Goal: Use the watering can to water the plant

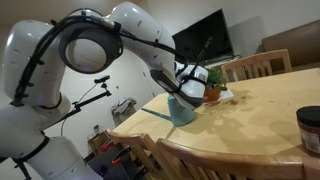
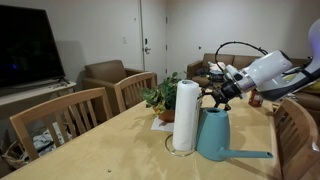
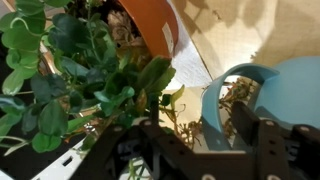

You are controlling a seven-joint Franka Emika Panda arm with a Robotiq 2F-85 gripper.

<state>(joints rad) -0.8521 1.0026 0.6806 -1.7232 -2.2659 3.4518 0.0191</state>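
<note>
The teal watering can [image 2: 218, 137] stands on the wooden table [image 2: 110, 150], its thin spout pointing low along the tabletop; it also shows in an exterior view [image 1: 182, 110]. The plant [image 2: 161, 98], leafy green in an orange pot, stands just behind it, and also shows in an exterior view [image 1: 213, 86]. My gripper [image 2: 214, 96] is beside the can, at its handle. In the wrist view the gripper [image 3: 192, 132] is open, its dark fingers either side of the can's loop handle [image 3: 213, 105]. The can's body [image 3: 285, 95] is on the right, the plant's leaves [image 3: 70, 70] and pot [image 3: 150, 25] on the left.
A white paper towel roll [image 2: 185, 115] stands upright right beside the can. A dark cylindrical jar [image 1: 310, 128] sits near the table edge. Wooden chairs [image 2: 60, 120] surround the table. A television [image 2: 30, 48] and sofas stand behind.
</note>
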